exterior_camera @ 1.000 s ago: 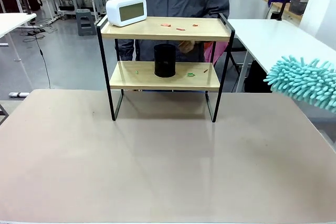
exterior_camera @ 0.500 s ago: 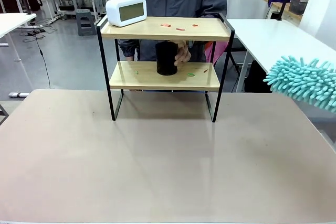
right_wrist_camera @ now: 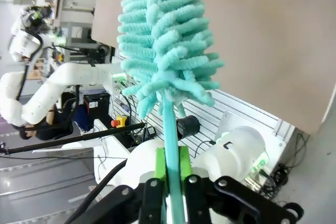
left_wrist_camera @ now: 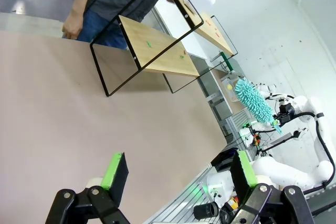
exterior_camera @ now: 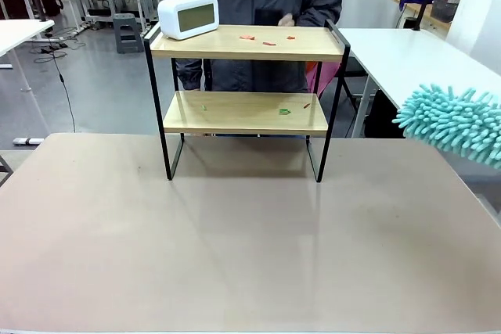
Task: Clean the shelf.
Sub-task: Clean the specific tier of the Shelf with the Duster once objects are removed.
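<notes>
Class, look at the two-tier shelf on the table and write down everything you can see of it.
The shelf is a small rack: two light wooden boards in a thin black metal frame with looped legs. It stands upright on the tan table, toward the far side. A white clock sits at the top board's left end, with red scraps farther right; green scraps lie on the lower board. The teal duster hangs well apart at its right.

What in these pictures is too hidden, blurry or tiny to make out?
- Front view: the duster runs off the right edge, so its handle is cut off.
- Front view: the dark thing at the person's hand is blurred by motion.
- Front view: the scraps on the shelf are too small to identify.
</notes>
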